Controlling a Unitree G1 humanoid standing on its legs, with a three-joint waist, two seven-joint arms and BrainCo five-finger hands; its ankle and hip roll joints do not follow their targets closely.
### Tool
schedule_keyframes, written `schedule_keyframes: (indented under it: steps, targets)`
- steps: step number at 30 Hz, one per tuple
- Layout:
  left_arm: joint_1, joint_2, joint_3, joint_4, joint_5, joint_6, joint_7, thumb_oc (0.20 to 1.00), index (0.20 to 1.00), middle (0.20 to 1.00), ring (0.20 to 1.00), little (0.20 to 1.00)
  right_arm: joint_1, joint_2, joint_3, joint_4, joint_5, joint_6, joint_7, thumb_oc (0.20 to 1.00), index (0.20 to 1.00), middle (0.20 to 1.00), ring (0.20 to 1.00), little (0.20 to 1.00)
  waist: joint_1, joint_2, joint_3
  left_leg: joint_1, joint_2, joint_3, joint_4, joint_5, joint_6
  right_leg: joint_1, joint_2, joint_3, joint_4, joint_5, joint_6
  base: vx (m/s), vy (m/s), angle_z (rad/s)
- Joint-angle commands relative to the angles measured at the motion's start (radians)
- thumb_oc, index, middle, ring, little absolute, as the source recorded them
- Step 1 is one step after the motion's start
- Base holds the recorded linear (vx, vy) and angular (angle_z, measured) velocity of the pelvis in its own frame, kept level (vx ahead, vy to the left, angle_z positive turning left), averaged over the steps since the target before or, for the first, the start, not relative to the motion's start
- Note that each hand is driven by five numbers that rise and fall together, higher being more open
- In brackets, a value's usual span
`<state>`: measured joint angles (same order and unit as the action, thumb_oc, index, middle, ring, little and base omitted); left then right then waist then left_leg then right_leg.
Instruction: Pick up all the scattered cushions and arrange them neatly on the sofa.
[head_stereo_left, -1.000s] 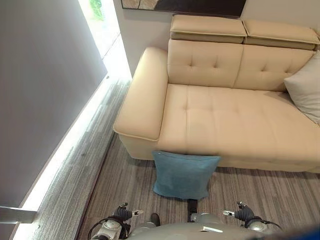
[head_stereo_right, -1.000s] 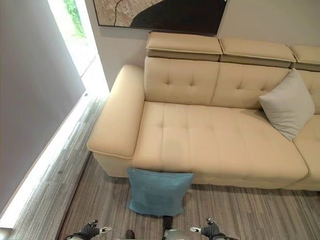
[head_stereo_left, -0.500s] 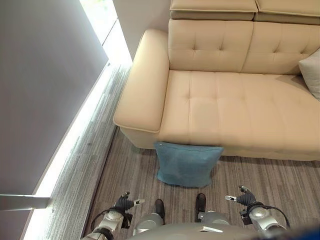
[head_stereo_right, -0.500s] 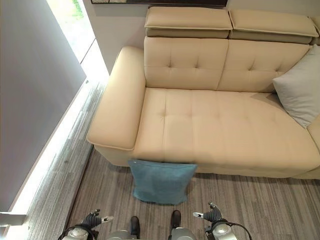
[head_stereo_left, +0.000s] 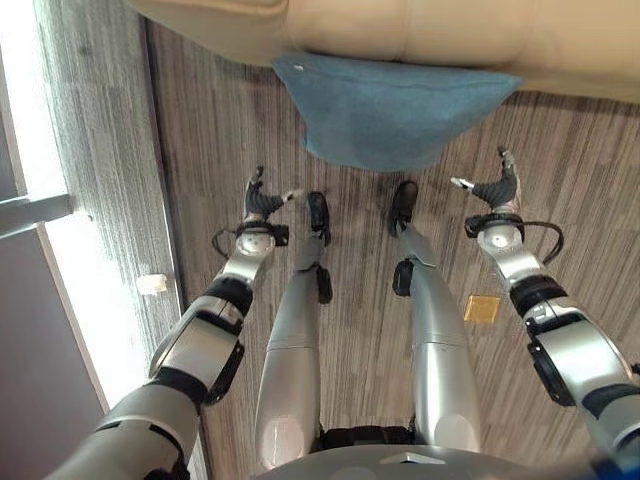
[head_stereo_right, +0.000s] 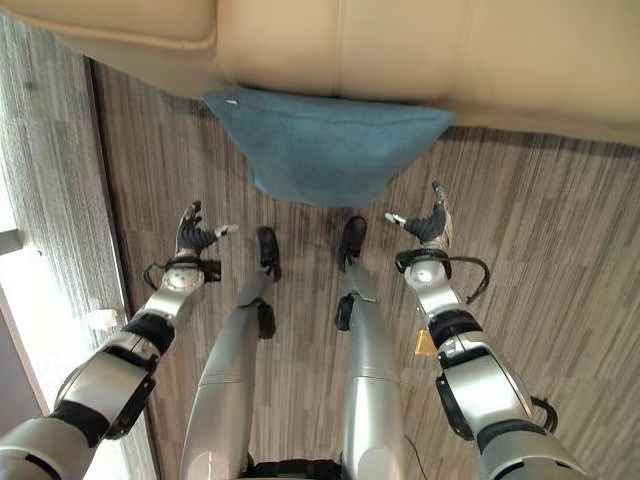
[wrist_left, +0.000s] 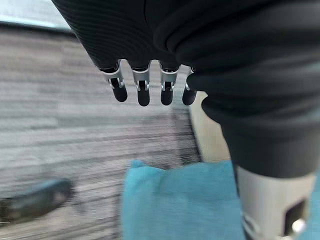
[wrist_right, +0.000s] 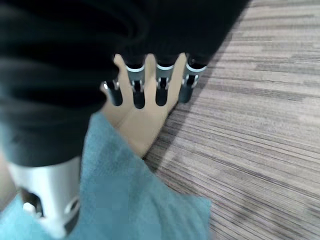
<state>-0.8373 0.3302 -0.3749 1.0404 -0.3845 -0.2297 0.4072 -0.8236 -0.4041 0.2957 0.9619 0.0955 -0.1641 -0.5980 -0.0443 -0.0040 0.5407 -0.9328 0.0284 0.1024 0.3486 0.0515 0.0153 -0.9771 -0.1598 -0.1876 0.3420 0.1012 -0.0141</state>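
Note:
A blue cushion (head_stereo_left: 395, 108) stands on the striped floor, leaning against the front of the beige sofa (head_stereo_right: 400, 40). My left hand (head_stereo_left: 261, 199) hangs open a little short of the cushion's left lower corner, touching nothing. My right hand (head_stereo_left: 496, 187) is open too, near the cushion's right lower corner and apart from it. The left wrist view has the blue cushion (wrist_left: 180, 200) past my fingers (wrist_left: 143, 90). Beyond the right hand's fingers (wrist_right: 161, 82) lie the blue cushion (wrist_right: 135, 200) and the sofa's base (wrist_right: 145, 120).
A grey wall with a bright strip of light along its foot (head_stereo_left: 75, 300) runs down the left. A small yellow square (head_stereo_left: 482, 307) lies on the floor by my right arm. A small white piece (head_stereo_left: 152, 284) sits near the wall's foot.
The camera has tipped sharply down, so the sofa seat and grey cushion have slid out of the picture. Both arms now reach further forward toward the blue cushion.

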Motion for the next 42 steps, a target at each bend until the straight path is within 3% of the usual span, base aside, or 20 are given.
schedule_keyframes:
  steps: [1,10,14,18,25,32,33,34,35,39,42]
  targets:
    - [0.061,0.029,0.019,-0.042,-0.035,-0.060,0.058,1.000,1.000,1.000,1.000,1.000,0.075,-0.029,0.016,-0.044,0.022,-0.058,-0.101,1.000,1.000,1.000,1.000,1.000,-0.010,0.025,-0.167,-0.106,-0.003,-0.042,0.082,-0.121,-0.035,-0.073,-0.025,0.050,0.156,-0.204,0.084,-0.03,-0.025,0.16]
    - [-0.060,0.098,0.008,-0.072,-0.033,-0.059,0.093,1.000,1.000,1.000,1.000,1.000,-0.018,-0.075,0.015,-0.103,-0.015,-0.057,-0.171,1.000,1.000,1.000,1.000,1.000,-0.025,0.041,-0.201,-0.374,-0.004,-0.039,0.229,-0.159,-0.016,-0.352,-0.028,0.092,0.317,-0.241,0.081,0.00,-0.017,0.03]
    - [-0.074,0.098,0.014,-0.096,-0.064,-0.072,0.096,1.000,1.000,1.000,1.000,1.000,0.001,-0.073,-0.014,-0.142,-0.015,-0.067,-0.186,1.000,1.000,1.000,1.000,1.000,-0.030,0.045,-0.204,-0.402,-0.005,-0.042,0.222,-0.158,-0.006,-0.393,-0.023,0.105,0.323,-0.238,0.090,0.02,-0.012,-0.02]
    - [-0.121,0.109,0.013,-0.100,-0.109,-0.082,0.071,1.000,1.000,1.000,1.000,1.000,-0.016,-0.074,-0.008,-0.138,0.050,-0.098,-0.124,1.000,1.000,1.000,1.000,1.000,-0.036,0.044,-0.206,-0.423,-0.010,-0.042,0.207,-0.153,-0.002,-0.416,-0.019,0.113,0.316,-0.231,0.099,0.01,-0.009,-0.04]
    - [-0.257,0.097,-0.032,-0.106,-0.130,-0.088,0.072,1.000,1.000,1.000,1.000,1.000,-0.144,-0.086,0.078,-0.089,0.083,-0.094,-0.064,1.000,1.000,1.000,1.000,1.000,-0.039,0.044,-0.206,-0.454,-0.009,-0.050,0.193,-0.143,0.003,-0.457,-0.015,0.122,0.319,-0.219,0.112,0.00,-0.003,0.00]
    - [-0.406,0.004,-0.097,-0.096,-0.157,-0.089,0.073,1.000,1.000,1.000,1.000,1.000,-0.351,-0.009,0.200,-0.027,0.138,-0.096,-0.017,1.000,1.000,1.000,1.000,1.000,-0.023,0.045,-0.222,-0.480,-0.021,-0.054,0.207,-0.143,0.012,-0.489,-0.008,0.126,0.334,-0.207,0.117,0.00,0.000,0.00]
    - [-0.419,-0.006,-0.105,-0.105,-0.154,-0.090,0.074,0.555,0.555,0.555,0.555,0.555,-0.382,0.012,0.219,-0.047,0.140,-0.098,-0.011,1.000,1.000,1.000,1.000,1.000,-0.020,0.045,-0.226,-0.485,-0.022,-0.055,0.211,-0.142,0.013,-0.493,-0.007,0.125,0.335,-0.207,0.116,0.00,0.000,0.00]
    - [-0.419,-0.006,-0.105,-0.105,-0.154,-0.090,0.074,0.555,0.555,0.555,0.555,0.555,-0.382,0.012,0.219,-0.047,0.140,-0.098,-0.011,1.000,1.000,1.000,1.000,1.000,-0.020,0.045,-0.226,-0.485,-0.022,-0.055,0.211,-0.142,0.013,-0.493,-0.007,0.125,0.335,-0.207,0.116,0.00,0.000,0.00]
    - [-0.433,-0.019,-0.114,-0.136,-0.170,-0.101,0.071,0.200,0.200,0.200,0.200,0.200,-0.413,0.036,0.239,-0.086,0.146,-0.105,0.000,0.200,0.200,0.200,0.200,0.200,-0.018,0.046,-0.234,-0.488,-0.021,-0.055,0.209,-0.140,0.012,-0.495,-0.005,0.125,0.334,-0.205,0.115,0.00,0.000,0.00]
    - [-0.395,-0.016,-0.111,-0.250,-0.173,-0.125,0.051,0.200,0.200,0.200,0.200,0.200,-0.414,0.084,0.223,-0.216,0.122,-0.133,0.004,0.200,0.200,0.200,0.200,0.200,-0.016,0.049,-0.259,-0.481,-0.025,-0.058,0.194,-0.132,0.010,-0.482,0.001,0.118,0.321,-0.202,0.112,0.00,0.000,0.00]
    - [-0.273,-0.025,-0.069,-0.402,-0.140,-0.140,0.046,0.200,0.200,0.200,0.200,0.200,-0.307,0.068,0.151,-0.339,0.079,-0.148,0.007,0.200,0.200,0.200,0.200,0.200,-0.013,0.054,-0.286,-0.410,-0.027,-0.062,0.147,-0.123,0.000,-0.411,0.011,0.102,0.295,-0.203,0.112,0.00,0.000,0.00]
